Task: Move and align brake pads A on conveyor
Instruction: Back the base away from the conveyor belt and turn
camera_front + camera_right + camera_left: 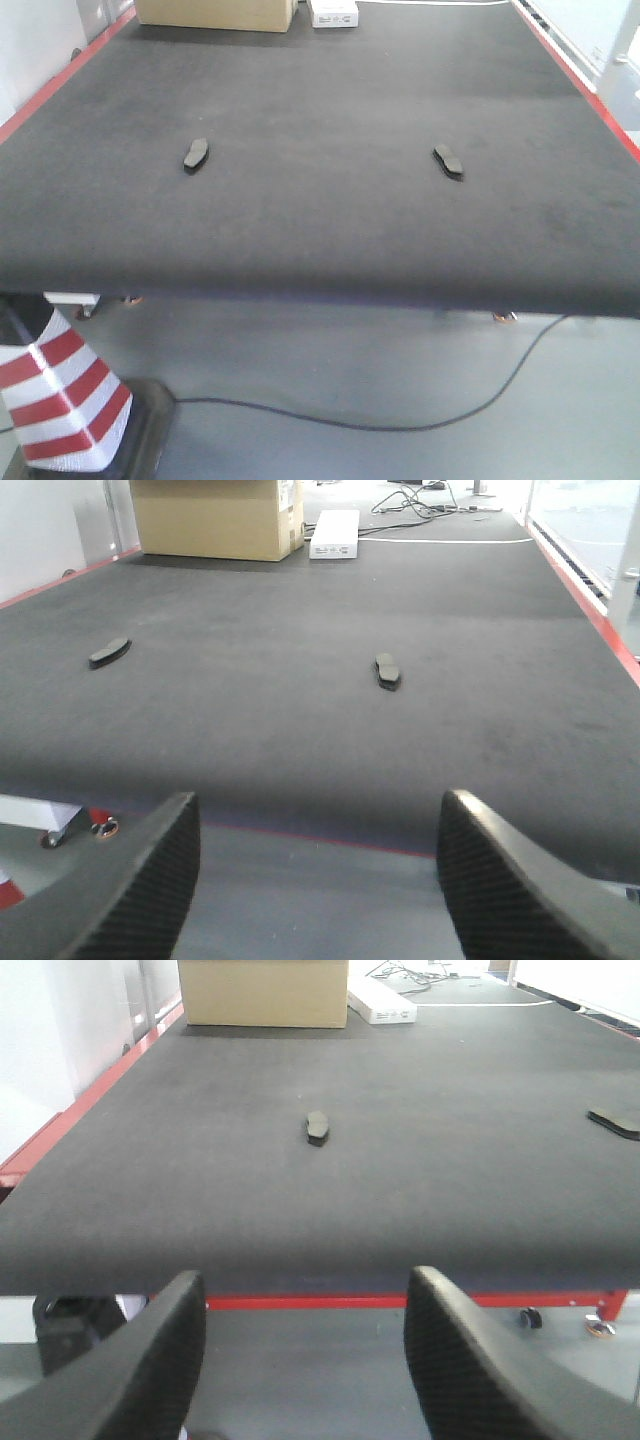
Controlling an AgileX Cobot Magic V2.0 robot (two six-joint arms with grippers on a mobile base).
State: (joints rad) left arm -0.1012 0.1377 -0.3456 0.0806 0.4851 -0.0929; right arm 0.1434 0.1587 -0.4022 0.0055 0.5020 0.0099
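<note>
Only 2 brake pads show, both lying flat on the conveyor (320, 215) and well apart from each other. The left pad (196, 153) sits in the left half of the belt, its far end leaning slightly right. The right pad (448, 160) sits at about the same depth in the right half, its far end turned left. So the 2 are roughly level but not parallel, which is presumably what the aligning must cure. No view shows any further pads.

Each pad lies nearly straight ahead of 1 wrist camera, which suggests 1 arm per pad. The left hand (310, 1360) hangs short of the belt's near edge, its fingers (150, 1370) spread wide with nothing between them, and the left pad lies on the line through that gap. The right hand (318, 880) is likewise spread and empty, short of the near edge, with the right pad a little right of its centre line. Neither hand touches a pad or the belt.

I judge the task to be at its start, with no reach made yet. The pads are thin and low on a felt-like surface, so the fingers will likely have to come right down to the belt to straddle one.

A cardboard box (215, 12) and a white box (333, 12) stand at the far end, well away from the pads. Below the near edge are a striped cone (60, 400) and a cable (350, 422) on the floor.
</note>
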